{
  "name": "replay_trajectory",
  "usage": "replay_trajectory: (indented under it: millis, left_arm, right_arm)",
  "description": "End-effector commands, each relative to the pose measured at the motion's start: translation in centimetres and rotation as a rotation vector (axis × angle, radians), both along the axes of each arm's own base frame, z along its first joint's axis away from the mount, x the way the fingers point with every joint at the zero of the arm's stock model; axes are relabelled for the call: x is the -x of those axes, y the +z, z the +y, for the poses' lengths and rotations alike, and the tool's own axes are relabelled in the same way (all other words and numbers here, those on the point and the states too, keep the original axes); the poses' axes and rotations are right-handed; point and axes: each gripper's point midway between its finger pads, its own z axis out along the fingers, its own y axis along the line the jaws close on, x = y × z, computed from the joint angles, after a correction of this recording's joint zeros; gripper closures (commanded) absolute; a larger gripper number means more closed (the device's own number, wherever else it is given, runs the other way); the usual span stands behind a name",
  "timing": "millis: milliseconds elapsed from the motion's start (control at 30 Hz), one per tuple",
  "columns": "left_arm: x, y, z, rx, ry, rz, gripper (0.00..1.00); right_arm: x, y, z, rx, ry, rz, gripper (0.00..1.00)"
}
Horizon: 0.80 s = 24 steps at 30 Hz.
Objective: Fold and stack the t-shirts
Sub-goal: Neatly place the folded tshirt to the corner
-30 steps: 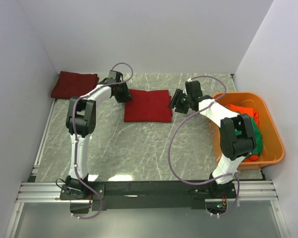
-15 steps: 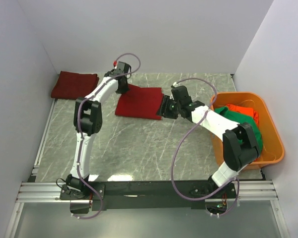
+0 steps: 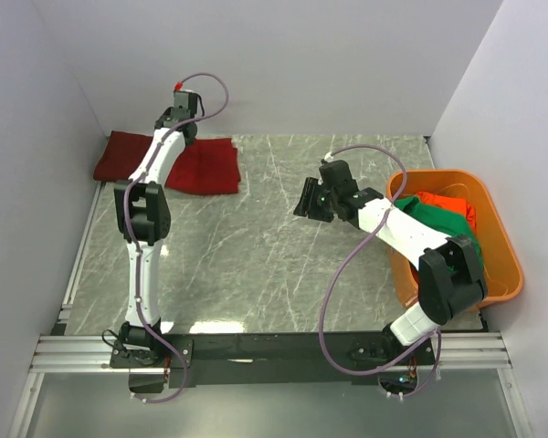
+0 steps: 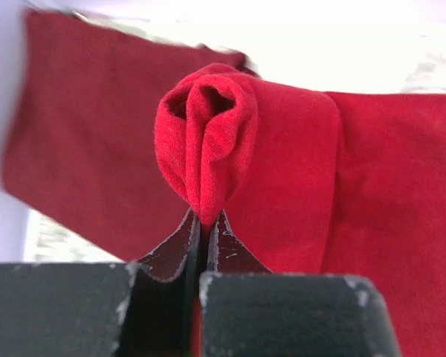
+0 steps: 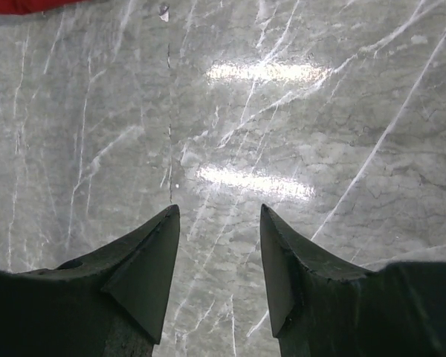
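A folded crimson t-shirt (image 3: 208, 166) lies at the back left of the table, its left edge meeting a second folded crimson t-shirt (image 3: 121, 153) by the left wall. My left gripper (image 3: 184, 139) is shut on a bunched fold of the first shirt (image 4: 208, 141); the second shirt (image 4: 82, 134) shows behind it. Over bare marble at mid-table my right gripper (image 3: 307, 199) stands open and holds nothing (image 5: 219, 212). A green t-shirt (image 3: 443, 224) and an orange-red t-shirt (image 3: 447, 203) lie in the tub.
The rigid orange tub (image 3: 502, 265) stands against the right wall, with the right arm's elbow over its near side. White walls close in the left, back and right. A metal rail (image 3: 274, 351) runs along the near edge.
My left gripper shut on the folded crimson shirt's edge and dragged it left and back, up to the other folded shirt. My right gripper came off that shirt and stays open.
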Motion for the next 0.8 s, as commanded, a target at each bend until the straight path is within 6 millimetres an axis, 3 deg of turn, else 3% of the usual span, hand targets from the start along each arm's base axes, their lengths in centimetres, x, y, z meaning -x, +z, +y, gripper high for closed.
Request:
replay_trajectory:
  millis: [0,333,567,767]
  left_arm:
    - [-1.3,9.9,2.3,-0.143,-0.007,-0.192,1.0]
    - [-1.2,13.8,5.6,-0.275,0.009,-0.241,1.0]
    - [-1.0,17.4,6.1,-0.333,0.001,-0.295,1.0]
    - [-0.7,19.3,6.5,-0.374,-0.013,-0.308,1.0]
  right_arm:
    - [0.1,1.1,-0.5,0.01,-0.008,-0.033,0.46]
    - [-0.4,0.3,1.0,0.016,0.014,-0.005,0.48]
    - [-0.8,-0.2,1.3,0.015,0.008,0.002,0.49]
    - [-0.8,-0.2,1.3,0.021,0.003,0.001,0.49]
